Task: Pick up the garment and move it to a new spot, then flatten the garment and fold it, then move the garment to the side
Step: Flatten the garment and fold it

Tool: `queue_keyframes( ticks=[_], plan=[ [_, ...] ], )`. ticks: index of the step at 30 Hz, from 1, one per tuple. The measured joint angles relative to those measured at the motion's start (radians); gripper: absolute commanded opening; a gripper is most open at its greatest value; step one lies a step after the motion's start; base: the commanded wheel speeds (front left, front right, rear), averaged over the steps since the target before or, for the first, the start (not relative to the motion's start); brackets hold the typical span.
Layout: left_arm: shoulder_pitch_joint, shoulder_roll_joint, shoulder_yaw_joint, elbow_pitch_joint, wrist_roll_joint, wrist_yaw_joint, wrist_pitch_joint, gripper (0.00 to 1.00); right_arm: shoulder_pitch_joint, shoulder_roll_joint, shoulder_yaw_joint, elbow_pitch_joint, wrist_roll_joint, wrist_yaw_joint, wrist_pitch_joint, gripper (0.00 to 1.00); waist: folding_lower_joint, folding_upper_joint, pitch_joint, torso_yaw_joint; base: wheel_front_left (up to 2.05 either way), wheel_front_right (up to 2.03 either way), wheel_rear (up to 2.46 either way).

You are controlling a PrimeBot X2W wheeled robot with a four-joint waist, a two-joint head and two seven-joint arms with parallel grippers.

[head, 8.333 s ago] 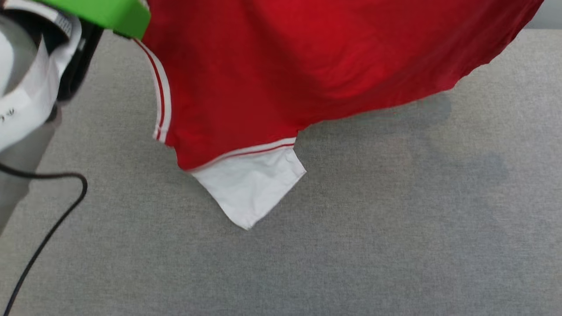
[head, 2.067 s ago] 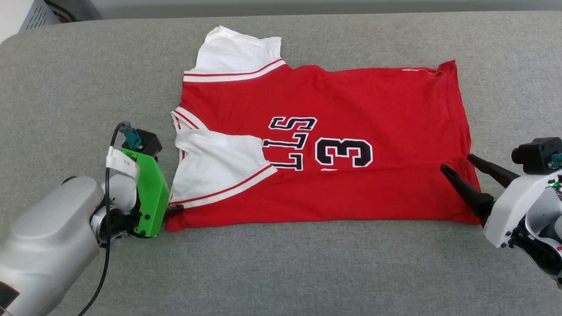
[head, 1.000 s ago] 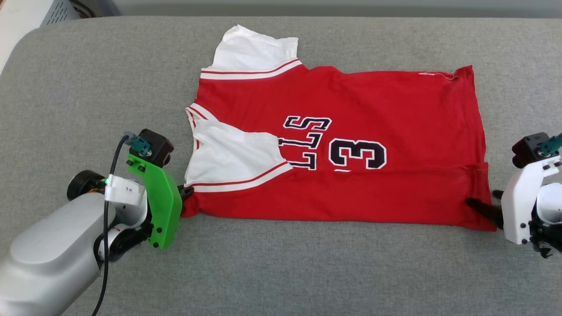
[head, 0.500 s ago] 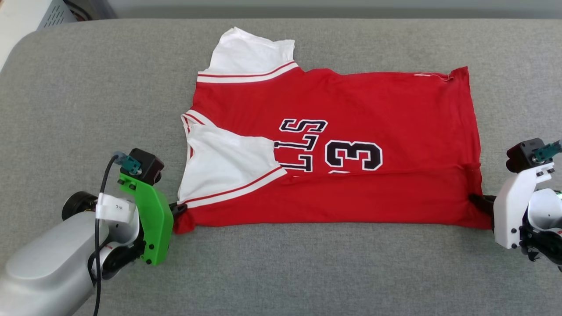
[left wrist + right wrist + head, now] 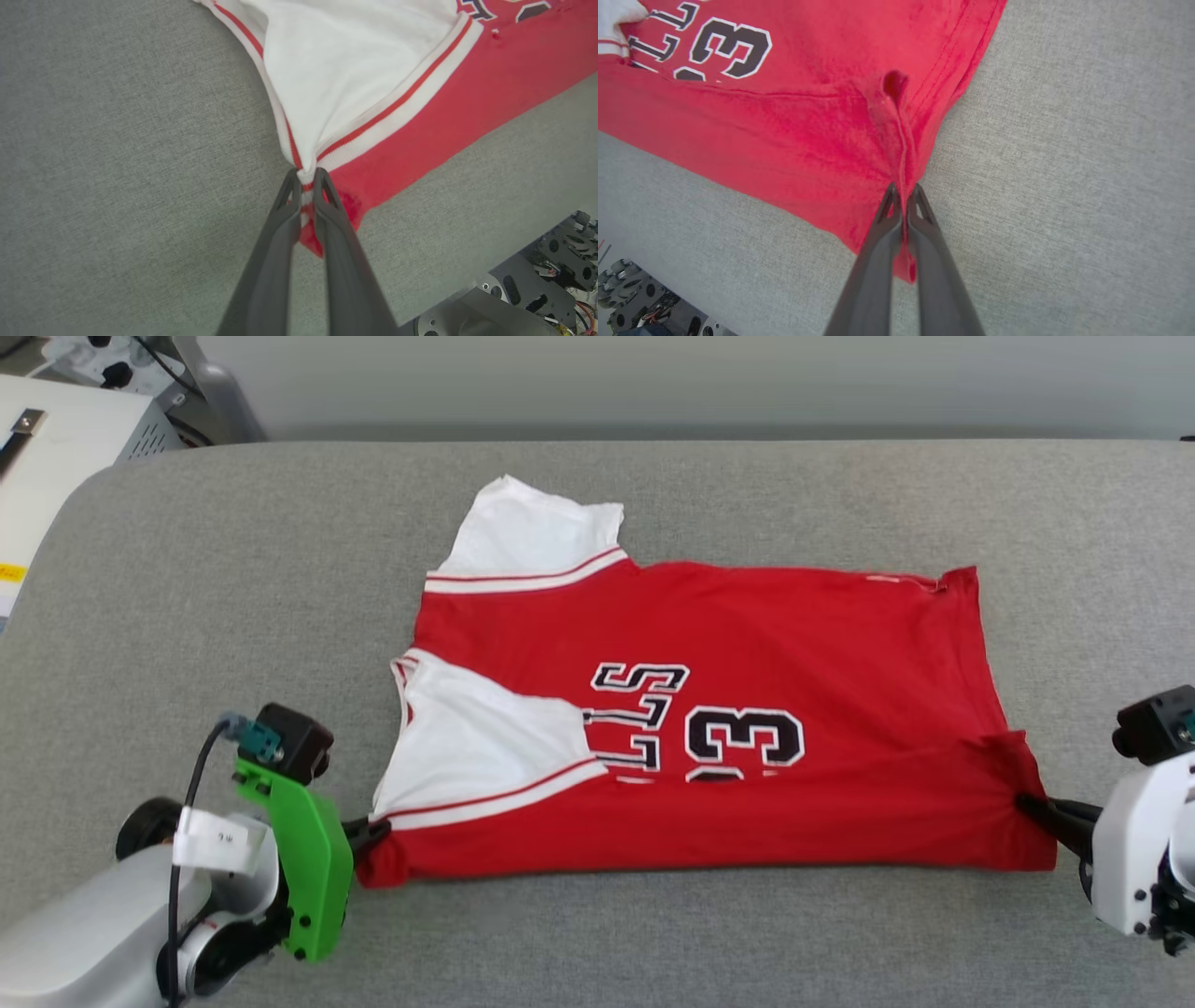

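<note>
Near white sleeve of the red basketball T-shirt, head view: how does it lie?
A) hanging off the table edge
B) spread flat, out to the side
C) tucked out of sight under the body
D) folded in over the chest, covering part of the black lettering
D: the near white sleeve lies folded inward on top of the red basketball T-shirt, its striped trim crossing the chest and hiding the start of the black lettering.
</note>
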Motion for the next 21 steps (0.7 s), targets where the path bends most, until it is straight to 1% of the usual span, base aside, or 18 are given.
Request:
queue_keyframes(
  ticks=[6, 11, 15, 17, 19, 21],
  plan=[
    [0.06, 0.057, -0.01, -0.1, -0.003, 0.047, -0.012, 0.0, 0.105, -0.029, -0.083, -0.087, 0.0, 0.0, 0.024, 0.0, 0.0, 0.0, -0.015, -0.008, 0.0, 0.0, 0.0],
    [0.093, 0.06, -0.02, -0.135, -0.012, 0.073, -0.017, 0.0, 0.167, -0.025, -0.153, -0.11, -0.011, 0.0, 0.063, 0.0, 0.0, 0.0, 0.005, -0.01, 0.0, 0.0, 0.0],
    [0.094, 0.04, -0.035, -0.096, -0.002, 0.082, -0.016, 0.0, 0.174, 0.018, -0.168, -0.085, -0.054, 0.0, 0.091, 0.0, 0.0, 0.0, 0.029, -0.013, 0.0, 0.0, 0.0],
    [0.095, 0.016, -0.039, -0.061, -0.002, 0.083, -0.016, 0.0, 0.173, 0.052, -0.168, -0.05, -0.072, 0.0, 0.095, 0.0, 0.0, 0.0, 0.041, -0.014, 0.0, 0.0, 0.0],
    [0.097, -0.005, -0.04, -0.029, -0.012, 0.08, -0.016, 0.0, 0.172, 0.082, -0.167, -0.01, -0.077, 0.0, 0.097, 0.0, 0.0, 0.0, 0.05, -0.015, 0.0, 0.0, 0.0],
    [0.097, -0.017, -0.042, 0.002, -0.011, 0.072, -0.016, 0.0, 0.164, 0.093, -0.16, 0.016, -0.101, 0.001, 0.087, 0.0, 0.0, 0.0, 0.053, -0.015, 0.0, 0.0, 0.0]
  ],
)
